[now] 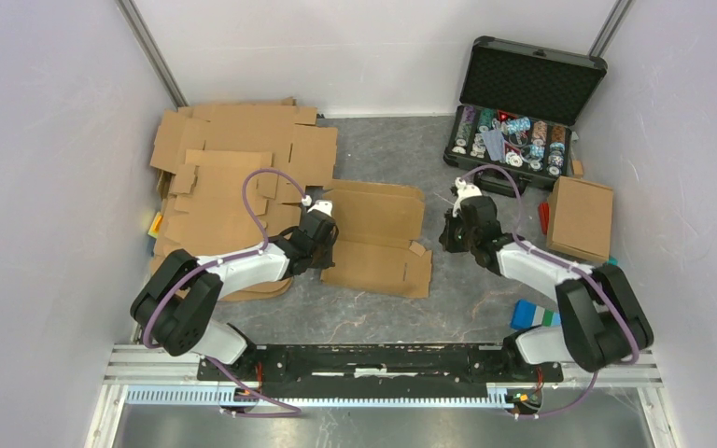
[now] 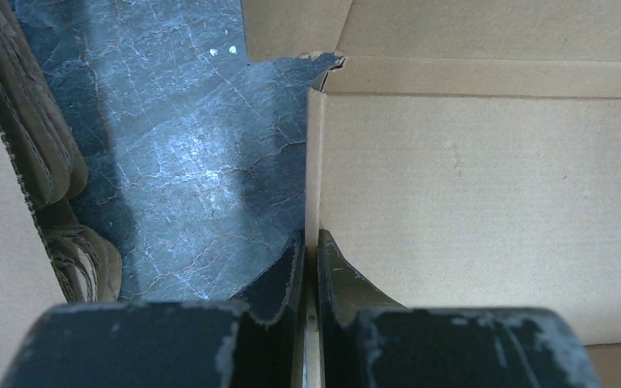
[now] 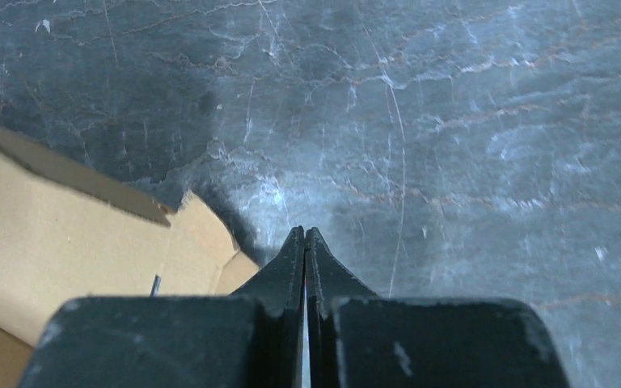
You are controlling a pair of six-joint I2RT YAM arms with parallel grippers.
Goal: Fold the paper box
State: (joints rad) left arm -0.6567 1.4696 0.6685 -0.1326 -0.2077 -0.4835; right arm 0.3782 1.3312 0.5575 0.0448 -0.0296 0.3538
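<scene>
The paper box (image 1: pixel 378 238) lies as a part-folded brown cardboard blank in the middle of the grey table. My left gripper (image 1: pixel 322 229) is at its left side, shut on a raised side flap (image 2: pixel 314 170) that stands on edge between the two fingers (image 2: pixel 287 271). In the left wrist view the box's inner panel (image 2: pixel 485 186) fills the right half. My right gripper (image 1: pixel 455 229) hovers just right of the box, shut with nothing in it. In the right wrist view its tips (image 3: pixel 304 236) meet over bare table, with a corner of the box (image 3: pixel 89 234) at lower left.
A stack of flat cardboard blanks (image 1: pixel 229 163) lies at the back left. An open black case of poker chips (image 1: pixel 513 121) stands at the back right. A finished brown box (image 1: pixel 579 219) sits at the right, with a blue-and-green object (image 1: pixel 532 315) near the right arm's base.
</scene>
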